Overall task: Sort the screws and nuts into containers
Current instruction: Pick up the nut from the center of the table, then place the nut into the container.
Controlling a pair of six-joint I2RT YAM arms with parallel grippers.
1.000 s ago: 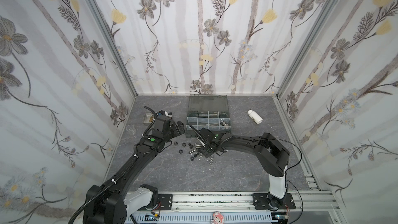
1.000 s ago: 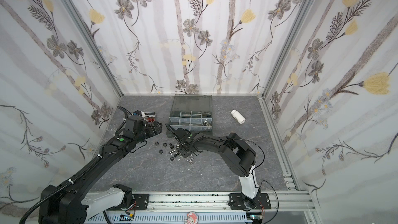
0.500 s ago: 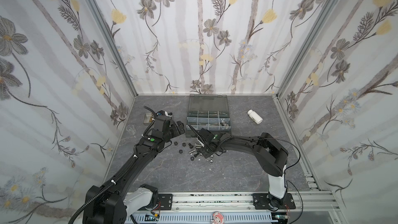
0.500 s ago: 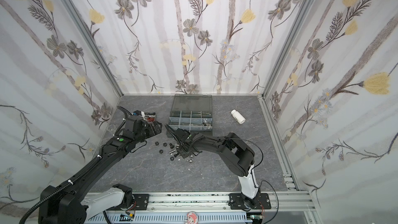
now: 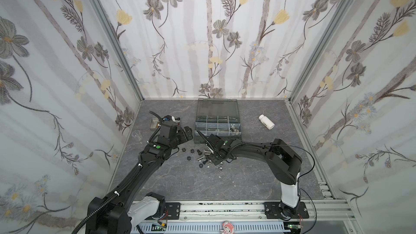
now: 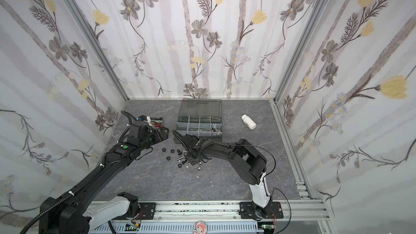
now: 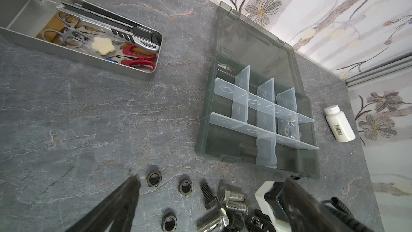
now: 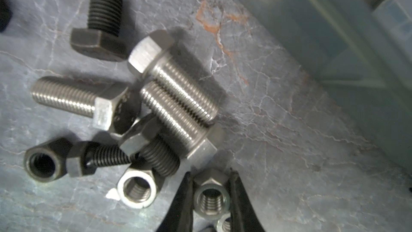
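Loose screws and nuts point(image 5: 203, 156) lie in a pile in front of the dark grey organizer box point(image 5: 218, 122), whose lid stands open. My right gripper point(image 8: 210, 174) is down in the pile, shut on a silver nut point(image 8: 211, 199) pinched between both fingers. Silver hex screws point(image 8: 176, 83), a black screw point(image 8: 98, 34) and another silver nut point(image 8: 136, 189) lie just beyond it. My left gripper point(image 7: 211, 178) hovers open over black nuts point(image 7: 153, 178) and a black screw point(image 7: 208, 194), holding nothing. One of the containers point(image 7: 288, 126) holds silver parts.
A steel tray point(image 7: 89, 60) with a utility knife and scissors stands left of the box. A white bottle point(image 5: 266, 121) lies to its right. A small clear cup point(image 5: 136, 134) sits by the left wall. Patterned walls enclose the table on three sides.
The right gripper's jaws have closed in on the silver nut. Both arms have stayed almost where they were.
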